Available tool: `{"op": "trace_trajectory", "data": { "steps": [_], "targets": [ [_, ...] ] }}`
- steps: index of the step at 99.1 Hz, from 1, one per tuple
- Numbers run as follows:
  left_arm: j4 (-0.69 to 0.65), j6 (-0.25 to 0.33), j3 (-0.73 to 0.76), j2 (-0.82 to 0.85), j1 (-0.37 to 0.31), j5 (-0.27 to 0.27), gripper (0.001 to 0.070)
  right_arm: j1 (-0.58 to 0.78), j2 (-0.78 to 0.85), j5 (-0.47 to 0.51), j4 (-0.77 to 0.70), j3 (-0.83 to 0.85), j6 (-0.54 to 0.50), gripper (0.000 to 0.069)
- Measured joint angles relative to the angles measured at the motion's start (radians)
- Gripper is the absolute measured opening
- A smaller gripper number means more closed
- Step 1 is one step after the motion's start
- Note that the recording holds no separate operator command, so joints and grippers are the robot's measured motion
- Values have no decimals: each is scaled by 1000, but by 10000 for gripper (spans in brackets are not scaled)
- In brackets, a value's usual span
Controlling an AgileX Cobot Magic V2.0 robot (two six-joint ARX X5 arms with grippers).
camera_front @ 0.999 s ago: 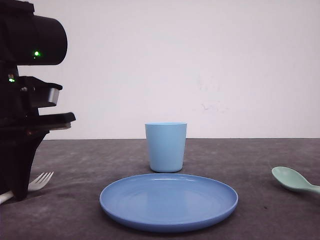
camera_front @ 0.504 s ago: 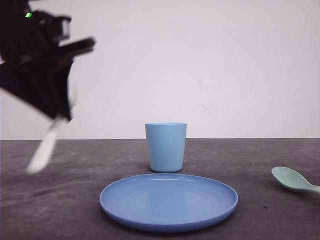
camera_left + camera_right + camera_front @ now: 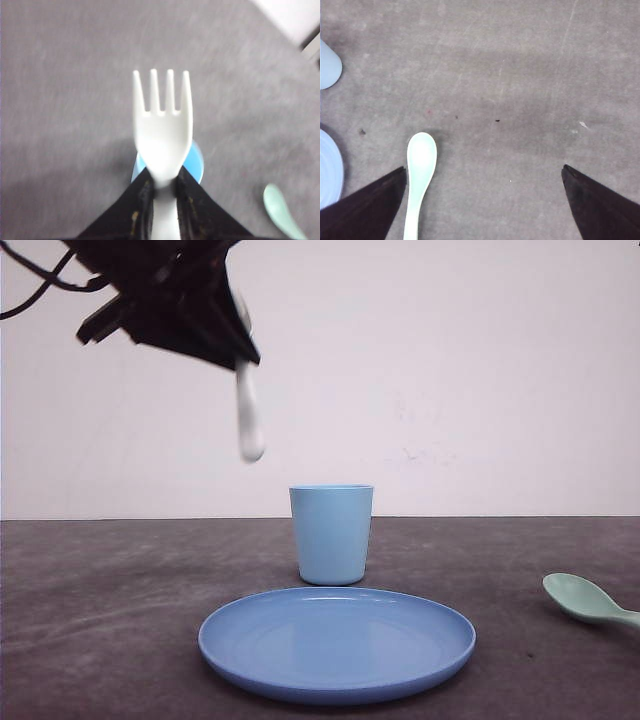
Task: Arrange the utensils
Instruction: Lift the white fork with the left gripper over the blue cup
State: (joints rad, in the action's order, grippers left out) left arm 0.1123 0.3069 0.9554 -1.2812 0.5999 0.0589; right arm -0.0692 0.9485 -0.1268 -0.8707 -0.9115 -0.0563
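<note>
1. Looks like a lab test bench, not a real kitchen: bare white wall (image 3: pixel 480 370) right behind.
2. Plain dark grey tabletop (image 3: pixel 100 620), scuffed, with just toy-like plastic dishes.

A plain white wall (image 3: pixel 480 370) is standing behind the table, showing faint scuff marks (image 3: pixel 420 452) right of centre. The dark grey tabletop (image 3: pixel 120 640) is stretching across the foreground, its mottled surface catching soft, even light. Seen close in the right wrist view, it is carrying fine scratches and small dark specks (image 3: pixel 497 120).
</note>
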Motion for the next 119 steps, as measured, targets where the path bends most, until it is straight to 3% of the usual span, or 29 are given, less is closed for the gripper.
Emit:
{"op": "trace_trajectory", "data": {
  "steps": [33,61,79,119],
  "targets": [
    [-238,-9,2,-59,2,0,40,0,0,0,10,0,0,625],
    [-399,-101,2,-196,30,0,40,0,0,0,12,0,0,625],
    [-460,-158,3,-274,33,0,40,0,0,0,13,0,0,625],
    [-484,-227,3,-393,40,0,40,0,0,0,25,0,0,625]
  ]
}}
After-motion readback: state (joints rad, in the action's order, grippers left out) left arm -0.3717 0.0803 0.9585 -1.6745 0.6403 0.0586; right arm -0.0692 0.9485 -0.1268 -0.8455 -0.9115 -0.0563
